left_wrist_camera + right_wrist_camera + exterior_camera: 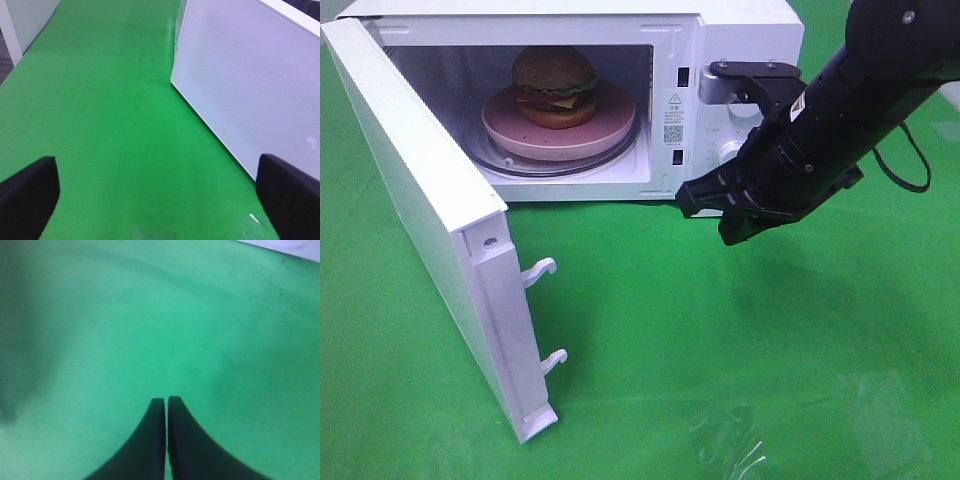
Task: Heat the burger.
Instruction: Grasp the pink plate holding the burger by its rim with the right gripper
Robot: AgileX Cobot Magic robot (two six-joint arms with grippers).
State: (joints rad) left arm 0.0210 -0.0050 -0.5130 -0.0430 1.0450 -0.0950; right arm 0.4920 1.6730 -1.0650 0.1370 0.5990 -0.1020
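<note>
The burger (554,85) sits on a round pink plate (510,132) on the glass turntable inside the open microwave (740,40). In the high view my right gripper (705,212) hangs in front of the microwave's control panel, low and to the right of the cavity, well clear of the burger. The right wrist view shows my right gripper (166,402) shut with nothing between its fingers, above bare green cloth. My left gripper (155,200) is open wide and empty, with the door's outer face (250,85) just beside it. The high view does not show the left arm.
The microwave door (410,190) stands swung out to the left, its two latch hooks (540,270) pointing toward the middle. Green cloth (720,340) covers the table. A clear shiny film patch (730,440) lies near the front edge. A white panel (25,20) borders the cloth's far corner.
</note>
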